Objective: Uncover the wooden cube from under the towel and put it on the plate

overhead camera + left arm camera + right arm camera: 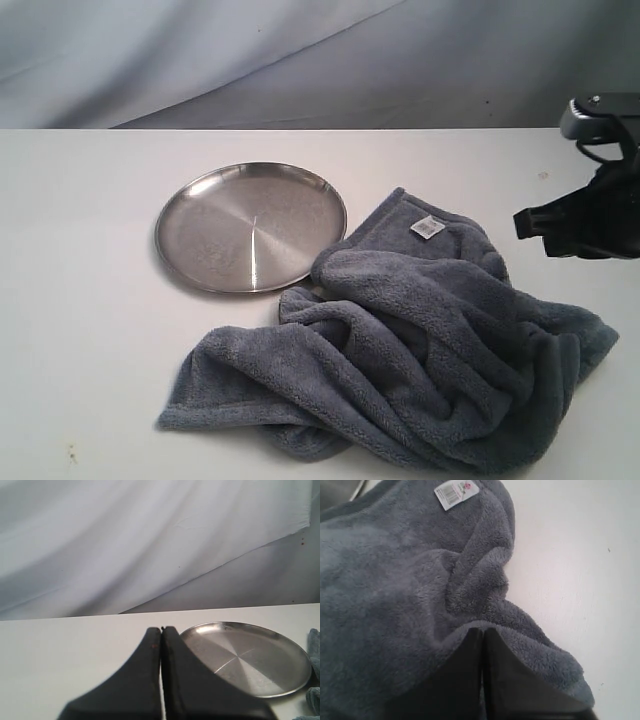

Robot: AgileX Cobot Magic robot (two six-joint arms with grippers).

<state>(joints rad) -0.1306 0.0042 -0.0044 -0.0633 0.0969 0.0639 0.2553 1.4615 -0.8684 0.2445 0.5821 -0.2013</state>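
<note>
The grey-blue towel lies crumpled on the white table, its white label facing up near the far edge. No wooden cube shows in any view. The silver plate sits bare to the towel's far left, almost touching it. My right gripper hovers at the towel's right side, jaws shut and holding nothing; in the right wrist view its tips hang just over a fold of the towel. My left gripper is shut and empty above bare table beside the plate, and is outside the exterior view.
The white table extends left of and in front of the plate. A pale draped cloth backdrop closes off the far edge. A corner of the towel shows beside the plate in the left wrist view.
</note>
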